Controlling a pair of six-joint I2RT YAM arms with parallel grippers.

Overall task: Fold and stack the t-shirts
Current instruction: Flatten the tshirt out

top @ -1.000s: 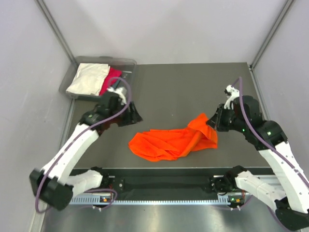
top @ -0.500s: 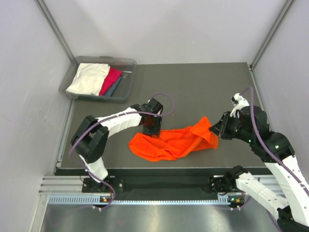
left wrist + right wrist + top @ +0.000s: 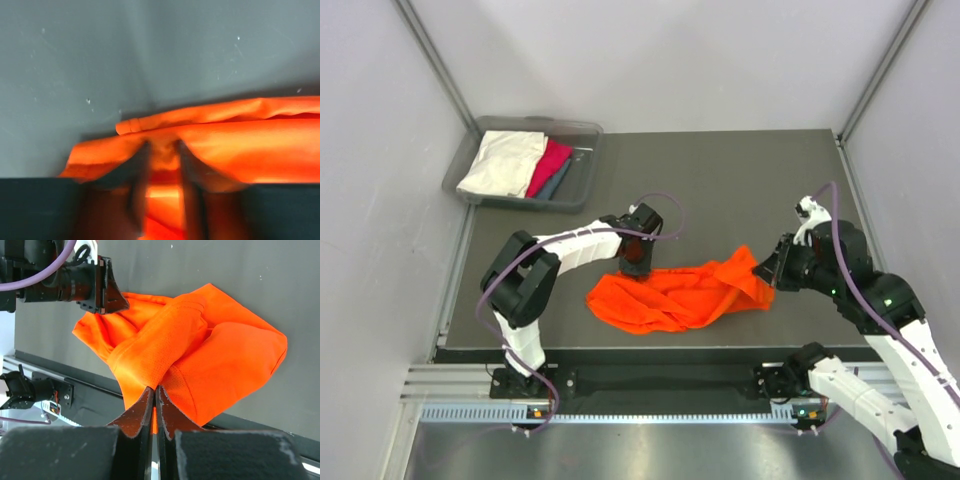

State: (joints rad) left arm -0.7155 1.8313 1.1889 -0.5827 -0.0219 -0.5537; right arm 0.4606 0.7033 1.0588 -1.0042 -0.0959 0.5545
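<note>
Bin [image 3: 582,172], far left corner: cream shirt [image 3: 502,163], pink shirt [image 3: 548,165] and grey shirt [image 3: 561,181] are held inside, laid side by side.
Left end effector [image 3: 635,263]: pressed down at the far-left edge of the orange shirt [image 3: 675,295]; its fingers [image 3: 140,167] are closing on a puckered ridge of cloth, though the wrist view is blurred.
Orange shirt: crumpled, lying mid-tabletop [image 3: 720,180] between the arms; not yet spread.
Right end effector [image 3: 767,270]: fingers pressed together on the right end of the shirt, which is raised well off the table.
Step judged: spreading before folding; both grips are best kept on single layers at opposite ends; the cloth should be drawn apart evenly and low, so wrinkles are pulled out without slipping.
</note>
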